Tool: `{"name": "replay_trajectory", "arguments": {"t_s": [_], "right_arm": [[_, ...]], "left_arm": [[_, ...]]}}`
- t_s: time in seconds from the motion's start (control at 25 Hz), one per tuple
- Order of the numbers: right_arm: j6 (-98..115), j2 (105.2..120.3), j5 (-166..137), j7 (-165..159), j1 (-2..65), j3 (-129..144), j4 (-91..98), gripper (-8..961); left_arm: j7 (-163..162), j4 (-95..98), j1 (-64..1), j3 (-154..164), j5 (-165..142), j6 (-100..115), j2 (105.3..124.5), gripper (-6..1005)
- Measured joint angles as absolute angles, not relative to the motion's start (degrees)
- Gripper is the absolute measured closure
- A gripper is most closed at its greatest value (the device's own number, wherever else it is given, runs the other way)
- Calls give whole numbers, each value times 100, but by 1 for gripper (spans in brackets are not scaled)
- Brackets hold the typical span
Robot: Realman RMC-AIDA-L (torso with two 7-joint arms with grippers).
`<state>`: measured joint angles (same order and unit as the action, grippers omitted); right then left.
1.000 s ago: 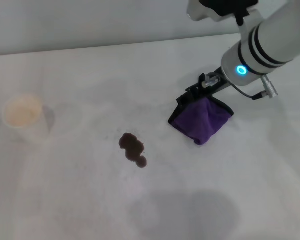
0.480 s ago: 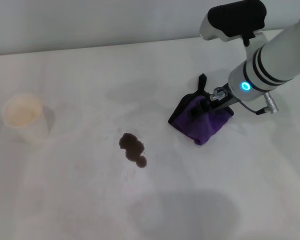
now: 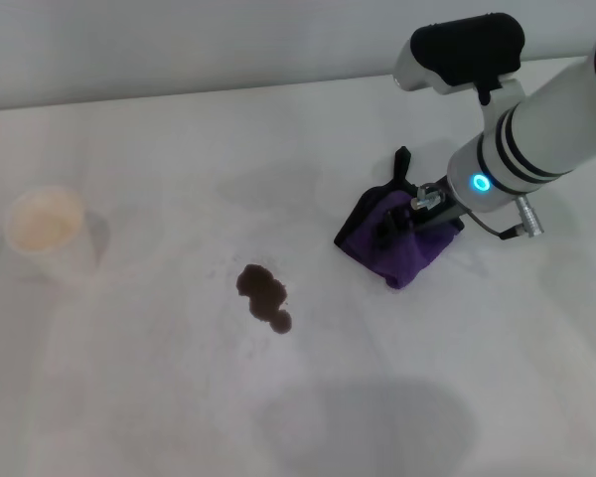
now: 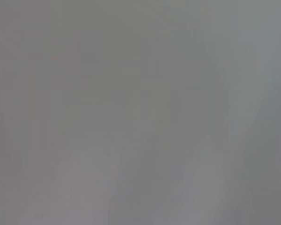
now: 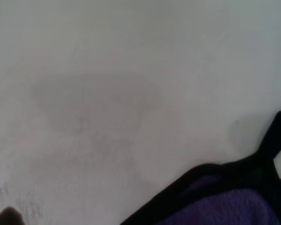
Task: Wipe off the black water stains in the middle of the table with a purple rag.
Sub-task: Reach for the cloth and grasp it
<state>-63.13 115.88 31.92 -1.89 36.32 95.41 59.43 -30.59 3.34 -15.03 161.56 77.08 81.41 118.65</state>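
The purple rag (image 3: 402,253) lies on the white table (image 3: 179,149) right of centre, and a black strip of its edging stands up at its far corner. My right gripper (image 3: 402,211) is down on top of the rag, pressed into its middle. The black water stains (image 3: 265,295) are a small dark blotch of joined blobs on the table, left of and nearer than the rag, well apart from it. In the right wrist view the rag (image 5: 225,201) fills one corner, with bare table (image 5: 107,70) around it. The left gripper is out of view; the left wrist view shows only blank grey.
A white paper cup (image 3: 48,231) stands at the far left of the table. A grey wall runs along the table's far edge. My right arm reaches in from the upper right.
My right gripper has come down from the rag's far edge onto its middle, then shifted slightly. A black strip of the rag's edging now shows clear of the gripper. The stains have not changed.
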Motion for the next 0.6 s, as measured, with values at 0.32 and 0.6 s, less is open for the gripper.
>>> {"name": "replay_trajectory", "arguments": {"t_s": [0.32,0.6], "right_arm": [[-6260,11581,3353,-170,3639,9612,5878,425],[-6285,11583,3411,-37,3622,9608,5890,634]], "left_arm": [[-3059,374,-1492,16212,7693,8263,11858,112],[-3067,385,-1502,16216,7690,8270,11848,112]]}}
